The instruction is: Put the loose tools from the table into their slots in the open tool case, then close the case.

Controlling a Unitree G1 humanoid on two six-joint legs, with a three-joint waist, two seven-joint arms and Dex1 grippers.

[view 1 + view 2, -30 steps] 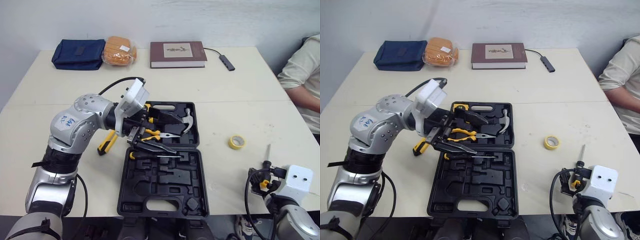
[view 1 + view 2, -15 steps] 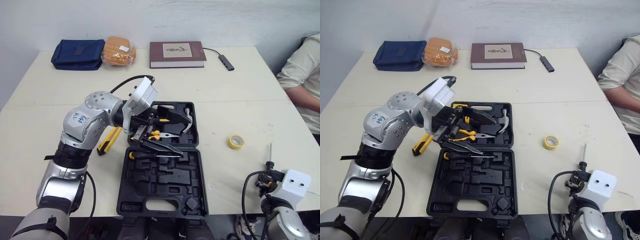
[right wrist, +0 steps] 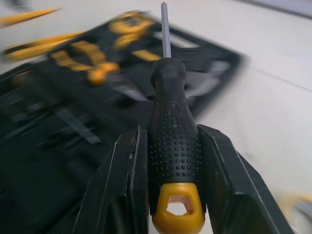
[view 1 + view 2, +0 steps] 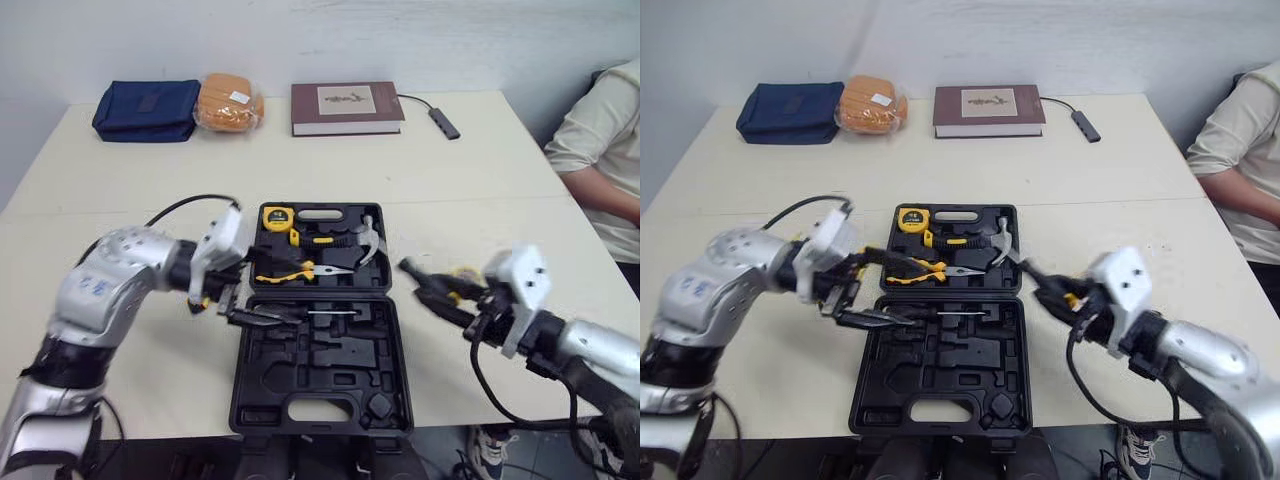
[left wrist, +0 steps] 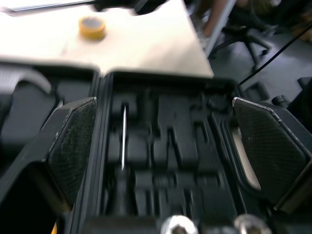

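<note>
The right gripper (image 3: 170, 134) clenches one black-handled screwdriver (image 3: 168, 97). Its long axis runs out along the fingers, tip toward the open tool case (image 4: 320, 362), which lies to that gripper's left. The left gripper (image 5: 163, 112) hangs released over the case's near half, where a second screwdriver (image 4: 325, 313) is seated. Farther in lie one pair of pliers (image 4: 290, 272), one hammer (image 4: 368, 238) and one tape measure (image 4: 275, 216).

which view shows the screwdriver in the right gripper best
Right wrist view: the screwdriver sits clamped between the fingers, shaft toward the tool case. Both eye views show it as a dark shape, side-on.
</note>
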